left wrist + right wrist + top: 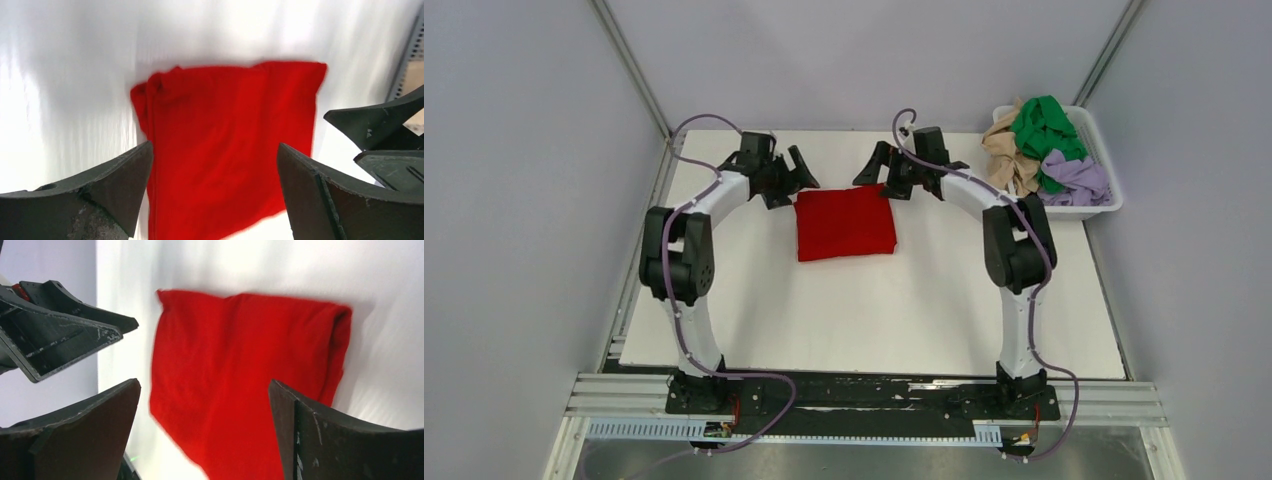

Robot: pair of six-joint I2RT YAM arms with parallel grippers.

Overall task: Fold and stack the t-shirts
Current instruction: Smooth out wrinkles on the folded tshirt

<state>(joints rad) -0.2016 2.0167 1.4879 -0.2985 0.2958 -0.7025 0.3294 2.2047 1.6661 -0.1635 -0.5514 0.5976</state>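
The red t-shirt (844, 222) lies folded into a small rectangle on the white table, at the far middle. It fills both wrist views (225, 145) (250, 375). My left gripper (802, 172) hovers open and empty just above the shirt's far left corner. My right gripper (872, 166) hovers open and empty just above the far right corner. The two grippers face each other. The green (1046, 128), beige-tan (1009, 152) and lavender (1076, 175) t-shirts lie crumpled in the white basket (1084, 210).
The white basket stands at the far right edge of the table, beside my right arm. Grey walls close in on the left, right and back. The white table board (874, 320) extends toward the arm bases.
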